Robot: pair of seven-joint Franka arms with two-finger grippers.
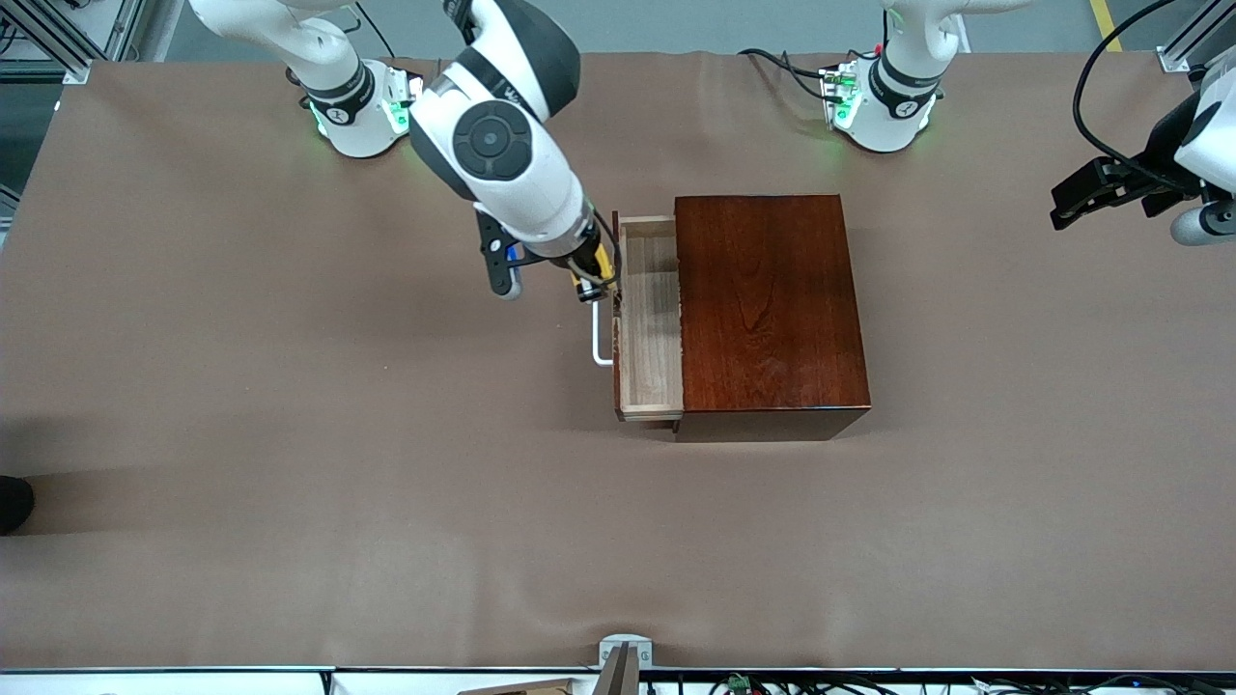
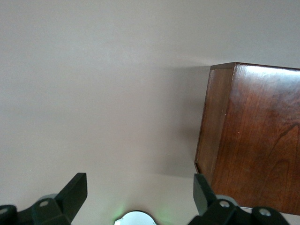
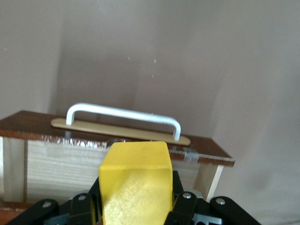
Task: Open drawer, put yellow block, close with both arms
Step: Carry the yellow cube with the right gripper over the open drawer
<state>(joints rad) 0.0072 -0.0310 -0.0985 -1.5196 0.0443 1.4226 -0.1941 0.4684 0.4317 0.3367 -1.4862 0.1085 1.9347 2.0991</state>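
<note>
Drawer (image 1: 649, 319) pulled open. Right gripper (image 1: 601, 283) clamps yellow block (image 3: 136, 180) over its front edge. Left gripper (image 2: 138, 194) spread wide, waiting at box's (image 1: 768, 309) 3 o'clock.

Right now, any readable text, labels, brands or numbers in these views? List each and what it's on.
None readable.
Right arm: a dark marking on the grey joint section, too small to read.
Arm bases: small dark marks on the collars, illegible.
Wooden box, drawer, handle, yellow block: no text.
</note>
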